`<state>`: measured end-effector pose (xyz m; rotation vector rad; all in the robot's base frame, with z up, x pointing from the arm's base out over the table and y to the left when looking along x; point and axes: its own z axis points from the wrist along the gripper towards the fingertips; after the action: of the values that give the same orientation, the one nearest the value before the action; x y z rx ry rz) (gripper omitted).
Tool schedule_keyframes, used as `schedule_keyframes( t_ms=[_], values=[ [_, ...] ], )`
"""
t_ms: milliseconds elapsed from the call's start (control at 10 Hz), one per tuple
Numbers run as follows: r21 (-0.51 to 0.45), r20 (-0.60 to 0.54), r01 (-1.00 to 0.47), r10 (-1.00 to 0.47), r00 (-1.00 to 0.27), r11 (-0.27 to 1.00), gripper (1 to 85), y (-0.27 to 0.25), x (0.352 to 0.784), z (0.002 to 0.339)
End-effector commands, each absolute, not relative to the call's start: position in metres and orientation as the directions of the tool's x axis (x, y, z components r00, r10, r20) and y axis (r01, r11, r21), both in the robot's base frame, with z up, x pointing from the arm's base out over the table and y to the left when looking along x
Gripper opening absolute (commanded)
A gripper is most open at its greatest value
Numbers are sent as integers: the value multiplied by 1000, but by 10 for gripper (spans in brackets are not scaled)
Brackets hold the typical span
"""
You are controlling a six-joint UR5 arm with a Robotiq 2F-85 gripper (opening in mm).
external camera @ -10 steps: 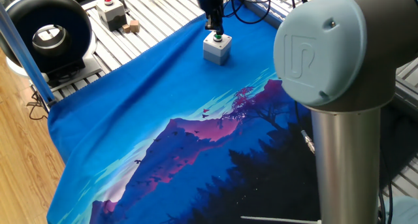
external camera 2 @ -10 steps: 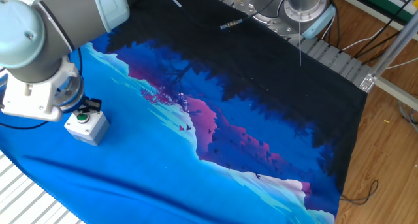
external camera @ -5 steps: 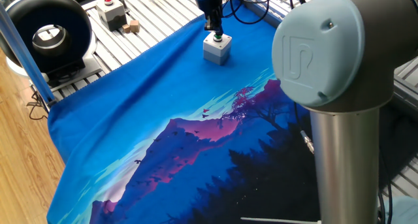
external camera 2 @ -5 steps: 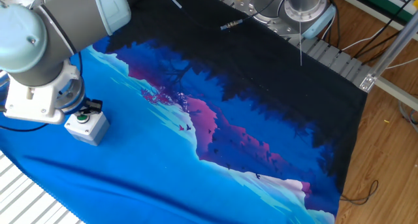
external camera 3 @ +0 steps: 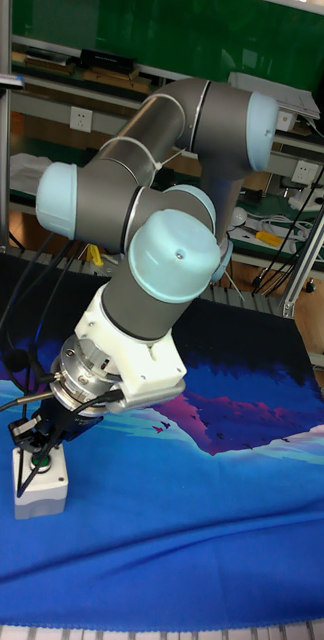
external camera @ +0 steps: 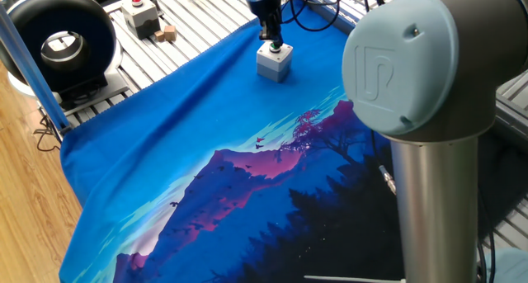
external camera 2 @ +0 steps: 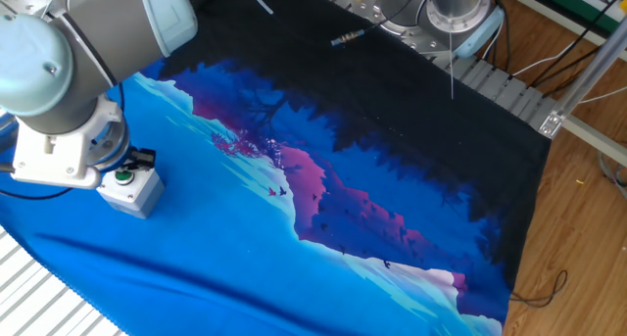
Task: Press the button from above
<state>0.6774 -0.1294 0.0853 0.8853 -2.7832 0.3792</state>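
The button (external camera 3: pixel 42 462) sat on top of a small grey box (external camera 3: pixel 41 487), and the box stood on the blue printed cloth (external camera: pixel 206 151) that covered the bench, near the cloth's far edge in one fixed view and near its left edge in the other. The tool (external camera 3: pixel 37 452) stood directly over the button, so the button lay straight below it, at 6 o'clock from the tip in the tall fixed view. In one fixed view the tool's dark tip came down from 12 o'clock onto the green cap, and tip and cap looked to be touching or very nearly so; I could not tell which. The tool's long axis ran close to upright, in line with a press from above. The fingers were pressed together.

In the other fixed view the arm's wrist covered most of the tool, and the green cap (external camera 2: pixel 123 175), the box and the dark fingers showed beside it.

Off the cloth, at about 10 o'clock from the box in one fixed view, a second box with a red button (external camera: pixel 139 11) stood on the slatted bench (external camera: pixel 181 19), well apart. No open containers were in view.
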Motion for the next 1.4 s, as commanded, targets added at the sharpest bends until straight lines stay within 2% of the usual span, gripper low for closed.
schedule_keyframes(
  t_ms=[0,1300],
  values=[
    [-175,256,-590,-542,-800,788,10,-128,679,84],
    [-162,261,-607,-559,-787,778,10,-120,685,72]
  ],
)
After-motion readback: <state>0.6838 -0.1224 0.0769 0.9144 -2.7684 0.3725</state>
